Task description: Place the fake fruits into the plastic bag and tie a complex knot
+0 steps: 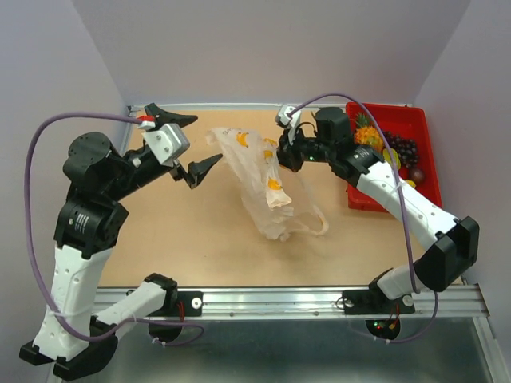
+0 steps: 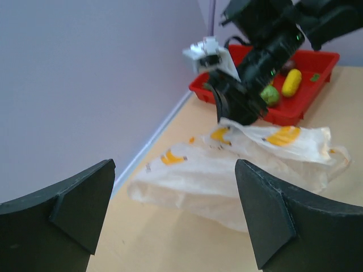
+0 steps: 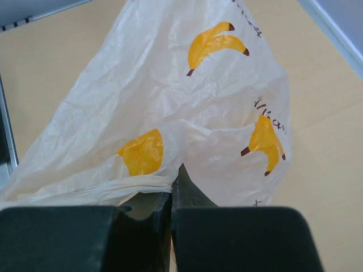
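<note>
The plastic bag (image 1: 267,179) is whitish with yellow banana prints and hangs crumpled over the middle of the table. My right gripper (image 1: 285,152) is shut on the bag's upper edge (image 3: 142,184), with the film pinched between the fingertips. My left gripper (image 1: 192,144) stands open to the bag's left, apart from it, and the bag (image 2: 227,170) shows beyond its fingers (image 2: 278,215). The fake fruits lie in the red tray: a pineapple (image 1: 367,132), a dark grape cluster (image 1: 402,149), a yellow piece (image 2: 291,82) and a green piece (image 2: 270,94). A knot is not in view.
The red tray (image 1: 363,203) stands at the back right, next to the right wall. Grey walls close in the table at the back and on both sides. A metal rail (image 1: 279,302) runs along the near edge, between the arm bases.
</note>
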Tool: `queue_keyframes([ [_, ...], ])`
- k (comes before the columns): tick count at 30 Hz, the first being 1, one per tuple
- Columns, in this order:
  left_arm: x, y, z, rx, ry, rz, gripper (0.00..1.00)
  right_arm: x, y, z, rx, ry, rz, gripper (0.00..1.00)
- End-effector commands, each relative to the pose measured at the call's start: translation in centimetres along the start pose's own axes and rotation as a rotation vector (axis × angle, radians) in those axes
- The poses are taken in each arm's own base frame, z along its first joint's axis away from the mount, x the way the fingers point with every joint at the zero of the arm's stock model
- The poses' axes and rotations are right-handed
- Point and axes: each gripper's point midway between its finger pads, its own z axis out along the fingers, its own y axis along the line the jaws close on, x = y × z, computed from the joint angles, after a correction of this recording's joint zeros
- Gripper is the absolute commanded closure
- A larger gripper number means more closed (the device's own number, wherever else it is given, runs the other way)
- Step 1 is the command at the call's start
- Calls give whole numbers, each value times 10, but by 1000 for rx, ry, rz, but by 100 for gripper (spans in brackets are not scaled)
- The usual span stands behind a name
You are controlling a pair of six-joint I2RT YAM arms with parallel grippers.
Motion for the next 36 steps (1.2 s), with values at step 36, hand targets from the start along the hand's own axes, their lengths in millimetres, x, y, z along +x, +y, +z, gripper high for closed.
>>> queue_keyframes([
  [36,163,-102,70,193,301,-523,39,-5,57,27,-95,41,-105,92],
])
